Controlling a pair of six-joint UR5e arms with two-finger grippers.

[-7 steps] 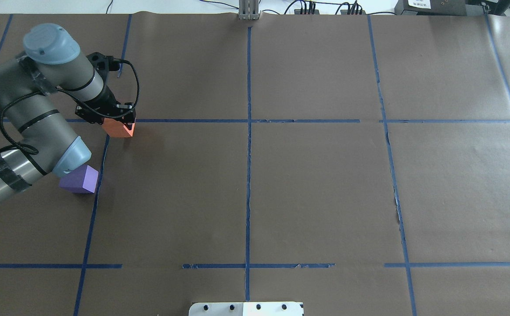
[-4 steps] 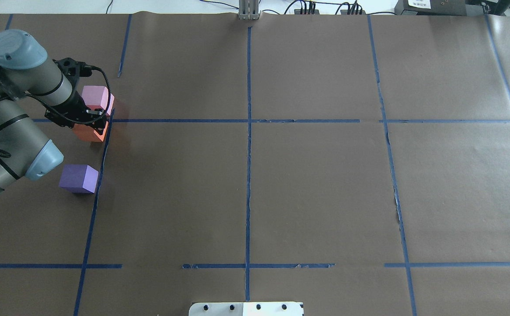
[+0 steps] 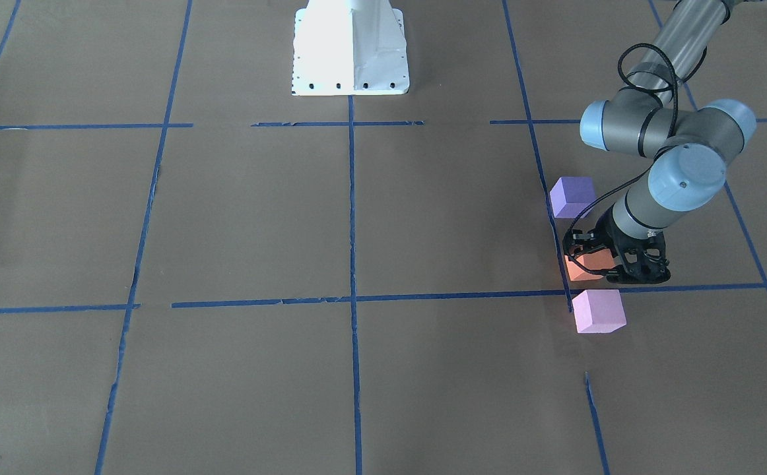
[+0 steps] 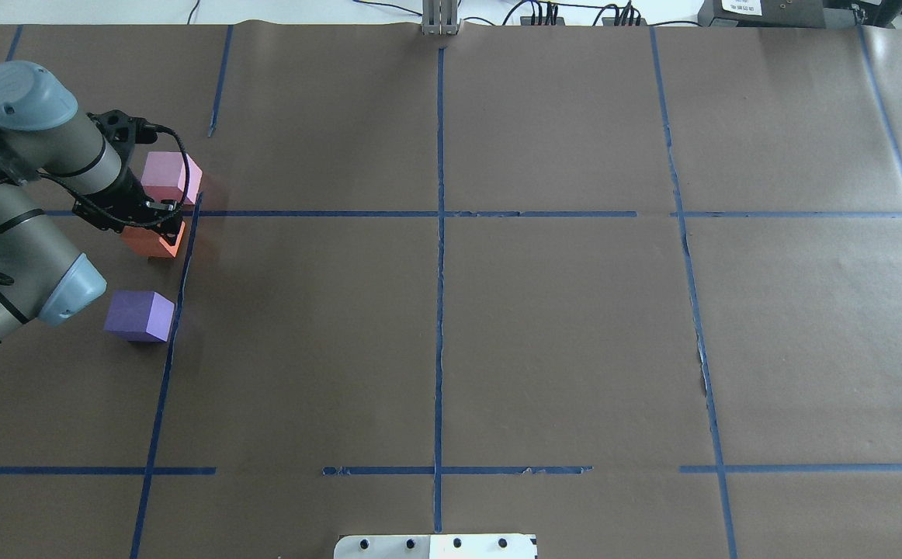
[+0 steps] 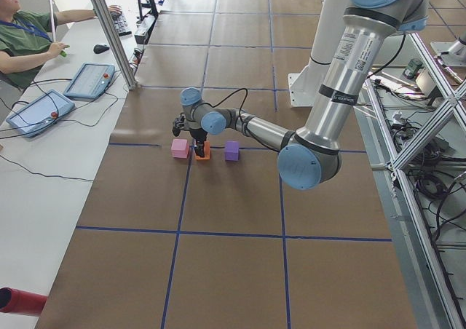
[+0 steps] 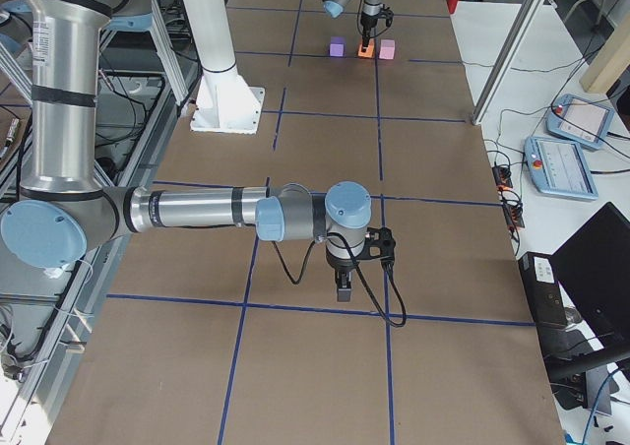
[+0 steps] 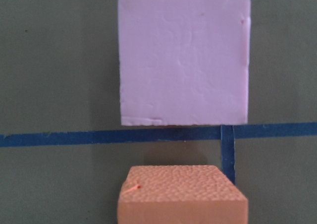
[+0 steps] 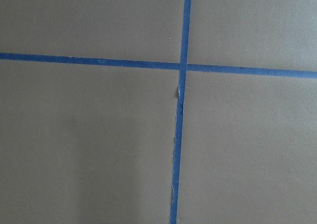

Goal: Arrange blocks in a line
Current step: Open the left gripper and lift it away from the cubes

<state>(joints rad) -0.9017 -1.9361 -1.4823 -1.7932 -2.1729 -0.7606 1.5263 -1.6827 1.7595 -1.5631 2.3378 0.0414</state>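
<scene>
Orange block seemingly in left pincer

Found coarse, pebbled matt foam on the orange block. Noted a smoother foam skin with faint dimples and creases on the pink block, equally dull. Saw an even, matt face on the purple block. Made out flat brown paper over the table, matt and lightly wrinkled, crossed by blue tape with a slight sheen and frayed, torn edges. Read the left arm as satin grey metal tubes with smooth, faintly glossy pale-blue plastic caps. Took the white base plate for painted metal, bright and smooth.
</scene>
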